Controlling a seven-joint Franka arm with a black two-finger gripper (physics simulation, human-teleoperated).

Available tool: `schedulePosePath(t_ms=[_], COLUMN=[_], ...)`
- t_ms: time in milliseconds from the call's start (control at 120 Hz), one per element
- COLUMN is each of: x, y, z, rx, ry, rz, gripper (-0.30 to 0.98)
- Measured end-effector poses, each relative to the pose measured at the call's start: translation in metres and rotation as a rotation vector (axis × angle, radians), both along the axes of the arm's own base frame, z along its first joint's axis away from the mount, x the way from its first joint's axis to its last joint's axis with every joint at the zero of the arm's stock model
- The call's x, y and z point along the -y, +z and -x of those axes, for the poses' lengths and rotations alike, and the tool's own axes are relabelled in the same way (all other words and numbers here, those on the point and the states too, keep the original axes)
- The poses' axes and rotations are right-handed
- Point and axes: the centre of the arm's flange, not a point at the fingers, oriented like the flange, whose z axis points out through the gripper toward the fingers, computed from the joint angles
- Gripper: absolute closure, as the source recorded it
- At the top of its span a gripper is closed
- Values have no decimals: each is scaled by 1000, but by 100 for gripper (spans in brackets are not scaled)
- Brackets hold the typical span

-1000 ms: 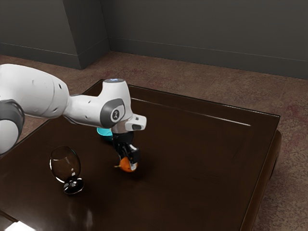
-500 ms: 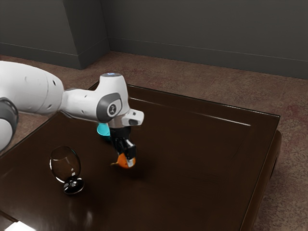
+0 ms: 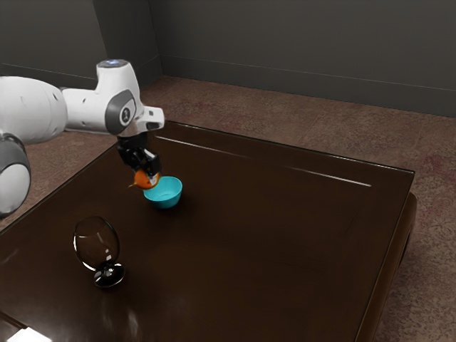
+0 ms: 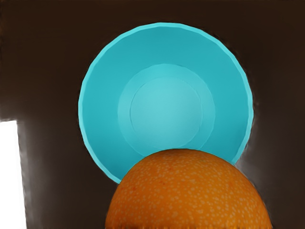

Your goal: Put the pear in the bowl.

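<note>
Gripping the orange, speckled, rounded pear (image 3: 144, 181) between them, the black metal fingers (image 3: 152, 173) hold it above the glossy dark-brown surface (image 3: 249, 228), probably so that it clears the rim. Below and just beside the fingers, the round cyan bowl (image 4: 167, 114) stands upright (its opening upward, ready for receiving).

Arm (image 3: 87, 109) reaching from exterior view's left; tool (image 3: 147, 177) angled downward; fingers (image 3: 150, 162) clamped, holding grip
</note>
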Motion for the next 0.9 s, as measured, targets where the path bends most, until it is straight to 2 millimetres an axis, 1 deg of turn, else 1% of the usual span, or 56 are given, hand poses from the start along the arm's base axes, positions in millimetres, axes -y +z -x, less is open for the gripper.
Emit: schedulePosePath(t_ms=[50,108,175,233,267,333,375,483,608,667,708,775,817,900], x=[-2,3,5,7,7,8,9,10,11,14,21,36,54,82], y=[-8,-18,-24,-26,-27,-27,-27,-28,-24,-10,7,43,70,117], z=[-6,-13,-19,-20,-21,-21,-21,-20,-20,-19,-18,-13,-9,4], rx=[-5,-10,-11,-12,-12,-12,-12,-15,-12,2,16,45,68,106], ry=[6,2,3,6,8,11,11,3,-13,-26,-47,-92,-139,-213], rz=[-8,-15,-19,-17,-15,-2,9,29,37,38,36,27,11,-11], gripper=[79,79,80,77,69,44,34,21,12,9,7,5,4,3])
